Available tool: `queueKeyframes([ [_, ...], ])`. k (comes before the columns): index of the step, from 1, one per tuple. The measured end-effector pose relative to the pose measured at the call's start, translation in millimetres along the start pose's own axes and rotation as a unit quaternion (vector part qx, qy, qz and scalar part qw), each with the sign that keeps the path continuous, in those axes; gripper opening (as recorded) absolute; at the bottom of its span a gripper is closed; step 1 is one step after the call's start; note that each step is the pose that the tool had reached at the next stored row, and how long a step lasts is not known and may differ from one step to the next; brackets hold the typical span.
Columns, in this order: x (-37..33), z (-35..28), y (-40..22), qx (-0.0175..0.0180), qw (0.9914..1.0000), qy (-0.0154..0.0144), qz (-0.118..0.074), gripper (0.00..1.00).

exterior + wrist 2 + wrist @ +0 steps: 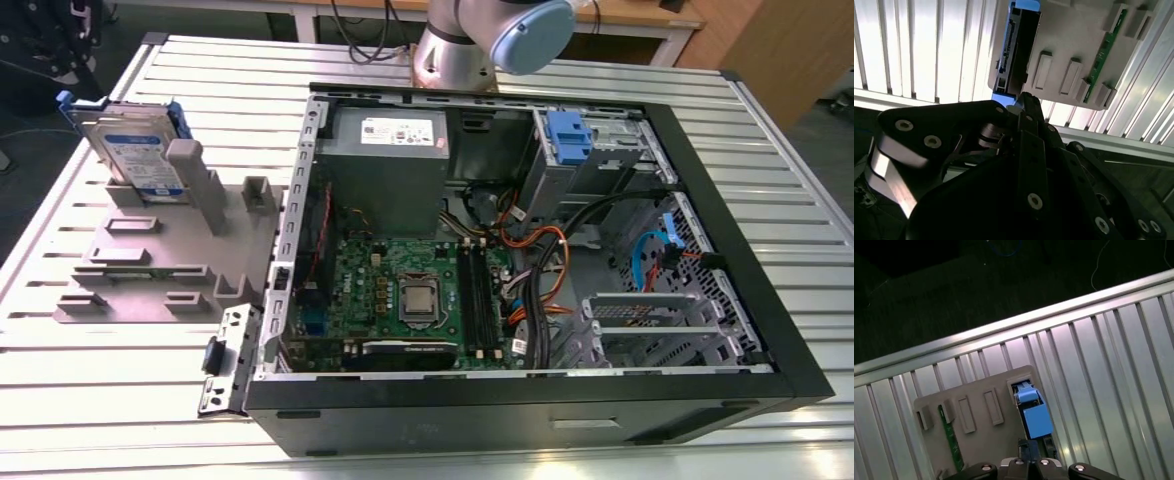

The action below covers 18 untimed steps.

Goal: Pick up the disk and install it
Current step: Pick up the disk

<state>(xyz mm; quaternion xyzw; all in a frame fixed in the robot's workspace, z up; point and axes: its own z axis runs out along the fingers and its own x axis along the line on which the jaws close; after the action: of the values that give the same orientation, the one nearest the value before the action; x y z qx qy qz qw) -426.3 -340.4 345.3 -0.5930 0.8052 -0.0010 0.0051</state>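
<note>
The disk (134,150) stands on edge in a slot of the grey fixture (160,260) at the exterior view's left; it is a silver drive with a white-and-blue label in a blue carrier. In both wrist views I look down on its thin upper edge, the disk (1013,50) (1033,416) framed in blue. My gripper (1024,100) (1027,450) hangs well above the fixture (1074,45) (979,440), apart from the disk and shut with nothing in it. The arm (494,40) rises at the far side of the table.
An open computer case (534,400) lies on the slatted metal table (747,130), with a grey power-supply box (387,150), a motherboard (414,290) and a bare blue bracket (567,135) in the drive bay. A green memory stick (1106,47) (951,435) stands in the fixture.
</note>
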Motion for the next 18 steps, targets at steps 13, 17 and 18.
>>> queueKeyframes([
  [13, 0.6, 5.1, 2.3, -0.0006, 0.99648, -0.0006, -0.084, 0.11],
  [17, 1.4, 5.1, 4.7, -0.0006, 0.99638, -0.0006, -0.085, 0.11],
  [18, 1.4, 5.1, 4.7, -0.0006, 0.99638, -0.0006, -0.085, 0.11],
])
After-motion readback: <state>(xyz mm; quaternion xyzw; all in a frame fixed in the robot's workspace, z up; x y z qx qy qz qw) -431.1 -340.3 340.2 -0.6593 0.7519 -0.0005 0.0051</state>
